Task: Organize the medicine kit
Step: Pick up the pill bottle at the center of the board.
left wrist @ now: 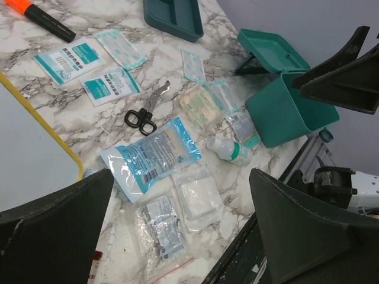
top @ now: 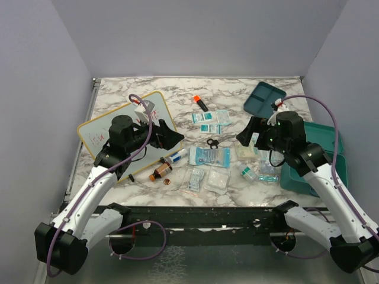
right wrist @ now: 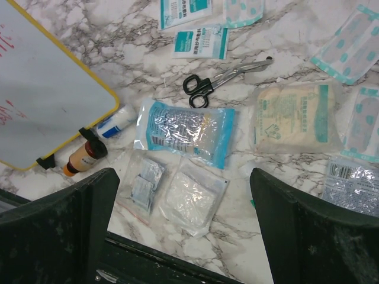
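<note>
The medicine kit's teal case (top: pixel 334 148) (left wrist: pixel 284 115) stands open at the table's right edge. Its shallow divided tray (top: pixel 265 99) (left wrist: pixel 174 18) lies apart at the back right. Loose supplies are spread to the left of them: black scissors (top: pixel 212 142) (right wrist: pixel 219 80), a blue-edged pouch (top: pixel 209 155) (left wrist: pixel 154 155) (right wrist: pixel 186 130), a clear gauze pack (left wrist: pixel 198 198) (right wrist: pixel 190 198) and a small white bottle (left wrist: pixel 230 151). My left gripper (top: pixel 169 137) (left wrist: pixel 180 231) hovers open and empty by the whiteboard's right edge. My right gripper (top: pixel 249 133) (right wrist: pixel 183 219) hangs open and empty just left of the case.
A yellow-framed whiteboard (top: pixel 118 133) (right wrist: pixel 41 100) covers the left of the table. An amber bottle (top: pixel 160 172) (right wrist: pixel 86 157) lies by its near corner. An orange-capped marker (top: pixel 200 103) (left wrist: pixel 44 18) lies at the back. A zip bag of sachets (left wrist: pixel 160 234) (right wrist: pixel 145 183) sits near the front edge.
</note>
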Controlling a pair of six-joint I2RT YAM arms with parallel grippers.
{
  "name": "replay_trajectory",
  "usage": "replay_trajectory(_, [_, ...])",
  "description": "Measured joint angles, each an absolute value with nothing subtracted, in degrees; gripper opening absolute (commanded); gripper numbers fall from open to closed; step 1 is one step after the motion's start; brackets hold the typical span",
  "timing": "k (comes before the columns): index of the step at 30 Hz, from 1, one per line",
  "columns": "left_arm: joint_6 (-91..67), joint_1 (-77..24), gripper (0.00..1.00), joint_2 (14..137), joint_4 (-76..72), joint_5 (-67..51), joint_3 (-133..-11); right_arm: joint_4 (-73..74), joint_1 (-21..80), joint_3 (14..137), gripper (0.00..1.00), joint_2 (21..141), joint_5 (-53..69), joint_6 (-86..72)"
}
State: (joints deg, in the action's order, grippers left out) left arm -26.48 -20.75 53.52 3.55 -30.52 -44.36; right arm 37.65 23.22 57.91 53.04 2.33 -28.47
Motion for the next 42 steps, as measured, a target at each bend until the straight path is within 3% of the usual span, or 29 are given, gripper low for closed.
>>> replay_trajectory(16, [-22.87, -20.75, 0.99, 53.36, 5.87, -26.28, -44.36, 40.27, 23.22, 57.98, 1.0, 53.28, 0.03, -32.01])
replay_trajectory(21, [-21.23, -20.75, 0.99, 52.58, 6.2, -23.44, -44.36, 40.34, 23.22, 57.78, 0.89, 53.8, -0.6, -31.66])
replay_trajectory(26, [-19.75, -20.75, 0.99, 50.76, 6.68, -21.56, -44.31, 41.56, 23.22, 57.78, 0.67, 56.75, -4.89, -30.72])
replay_trajectory(42, [-16.6, -20.75, 0.99, 43.77, 10.41, -13.72, -42.68, 44.56, 23.22, 49.58, 0.66, 68.27, -6.24, -29.5])
